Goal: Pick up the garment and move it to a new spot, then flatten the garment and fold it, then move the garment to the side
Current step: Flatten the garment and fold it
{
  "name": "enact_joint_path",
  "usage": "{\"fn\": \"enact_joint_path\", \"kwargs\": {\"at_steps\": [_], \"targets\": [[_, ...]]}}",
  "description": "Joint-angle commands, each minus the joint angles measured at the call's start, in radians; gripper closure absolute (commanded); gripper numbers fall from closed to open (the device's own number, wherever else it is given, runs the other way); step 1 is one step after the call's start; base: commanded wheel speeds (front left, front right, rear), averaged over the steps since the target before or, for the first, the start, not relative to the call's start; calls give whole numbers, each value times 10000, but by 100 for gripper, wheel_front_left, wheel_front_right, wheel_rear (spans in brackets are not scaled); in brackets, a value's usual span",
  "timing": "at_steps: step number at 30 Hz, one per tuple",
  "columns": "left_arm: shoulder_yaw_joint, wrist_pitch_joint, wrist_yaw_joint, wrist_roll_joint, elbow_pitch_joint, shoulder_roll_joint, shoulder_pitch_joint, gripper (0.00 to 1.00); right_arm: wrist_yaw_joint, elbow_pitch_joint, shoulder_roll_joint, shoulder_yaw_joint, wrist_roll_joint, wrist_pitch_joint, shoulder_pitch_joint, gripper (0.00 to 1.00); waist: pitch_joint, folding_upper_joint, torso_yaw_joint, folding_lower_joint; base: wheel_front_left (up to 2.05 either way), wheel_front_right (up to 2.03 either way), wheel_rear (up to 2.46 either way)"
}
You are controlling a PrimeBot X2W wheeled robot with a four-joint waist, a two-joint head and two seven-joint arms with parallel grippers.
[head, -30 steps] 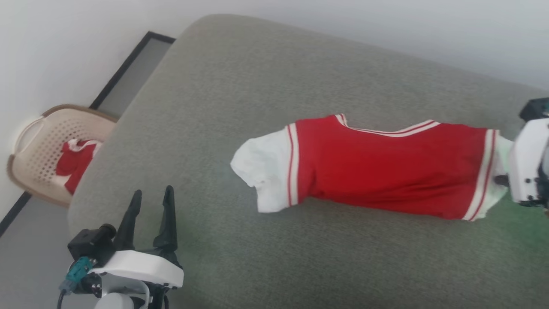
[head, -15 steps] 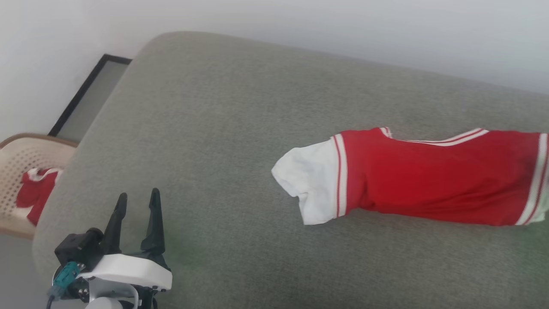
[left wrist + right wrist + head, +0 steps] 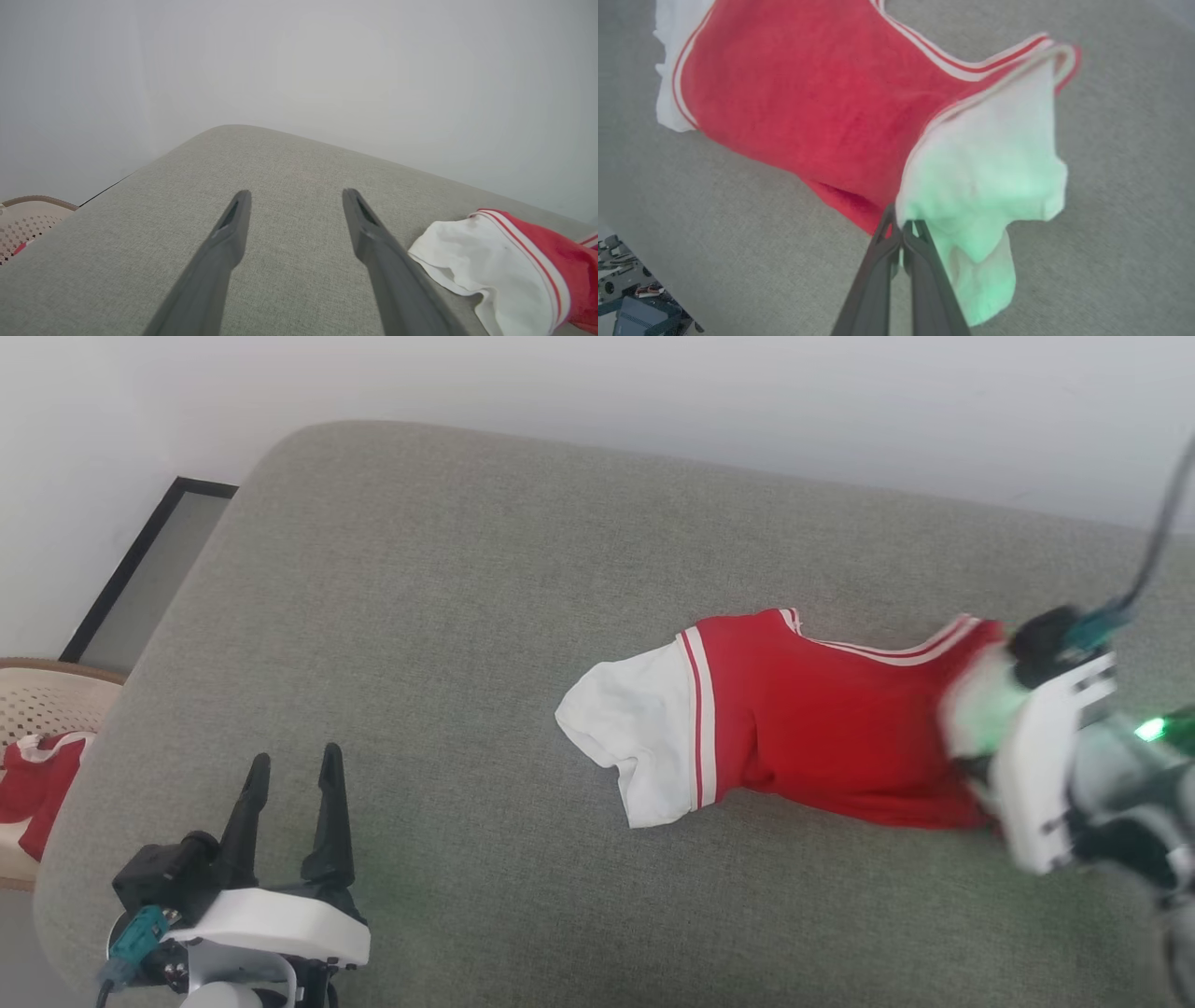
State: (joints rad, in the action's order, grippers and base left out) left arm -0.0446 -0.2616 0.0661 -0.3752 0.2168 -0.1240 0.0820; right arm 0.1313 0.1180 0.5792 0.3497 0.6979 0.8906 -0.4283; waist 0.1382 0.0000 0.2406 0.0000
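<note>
Garment (image 3: 808, 102) clamped by R end effector (image 3: 897, 220); L end effector (image 3: 295, 195) spread.

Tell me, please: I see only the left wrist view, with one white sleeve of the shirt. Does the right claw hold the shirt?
Observer: Yes, the right claw is shut on the shirt, at its other white sleeve.
Operator: Does my left claw touch the shirt?
Observer: No, the head view shows it open and well apart.
Operator: What lies in the basket?
Observer: A red cloth with a white edge.
</note>
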Motion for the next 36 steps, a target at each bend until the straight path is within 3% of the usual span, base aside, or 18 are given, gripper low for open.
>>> {"fn": "enact_joint_path", "kwargs": {"at_steps": [1, 7, 8, 9, 10, 11, 12, 23, 31, 36], "targets": [[0, -47, -20, 66, -5, -9, 60, 0, -9, -118, -78, 91, -69, -28, 125, 100, 3, 0, 3, 0, 0, 0, 0], [55, -47, -32, 116, 55, 42, 91, 0, -10, -417, -488, 950, -42, -196, 505, 100, -44, 0, 38, 0, 0, 0, 0], [58, -47, -29, 138, 62, 45, 78, 0, -10, -442, -498, 1017, -116, -330, 468, 76, -66, 0, 42, 0, 0, 0, 0], [56, -47, -25, 146, 67, 50, 61, 0, -10, -448, -516, 1134, -86, -356, 480, 62, -90, 0, 42, 0, 0, 0, 0], [43, -47, -19, 148, 77, 49, 35, 0, -9, -420, -518, 1207, 3, -364, 543, 55, -136, 0, 42, 0, 0, 0, 0], [27, -47, -10, 154, 82, 40, -13, 0, -9, -482, -491, 1233, 39, -476, 536, 5, -188, 0, 36, 0, 0, 0, 0], [4, -47, 3, 160, 73, 17, -70, 0, -9, -551, -484, 1238, 126, -531, 519, 0, -235, 0, 16, 0, 0, 0, 0], [-256, -47, 3, 262, -190, -58, -591, 0, -9, -1133, -123, 953, 231, -1111, 685, 0, -575, 0, -49, 0, 0, 0, 0], [-103, -47, 46, 332, -156, 79, -368, 0, -9, -243, 45, 952, 109, -1238, 270, 0, -419, 0, 330, 0, 0, 0, 0], [10, -47, 77, 381, -92, 184, -197, 0, -9, 471, 109, 1512, 299, -1384, -130, 0, -236, 0, 635, 0, 0, 0, 0]]}}
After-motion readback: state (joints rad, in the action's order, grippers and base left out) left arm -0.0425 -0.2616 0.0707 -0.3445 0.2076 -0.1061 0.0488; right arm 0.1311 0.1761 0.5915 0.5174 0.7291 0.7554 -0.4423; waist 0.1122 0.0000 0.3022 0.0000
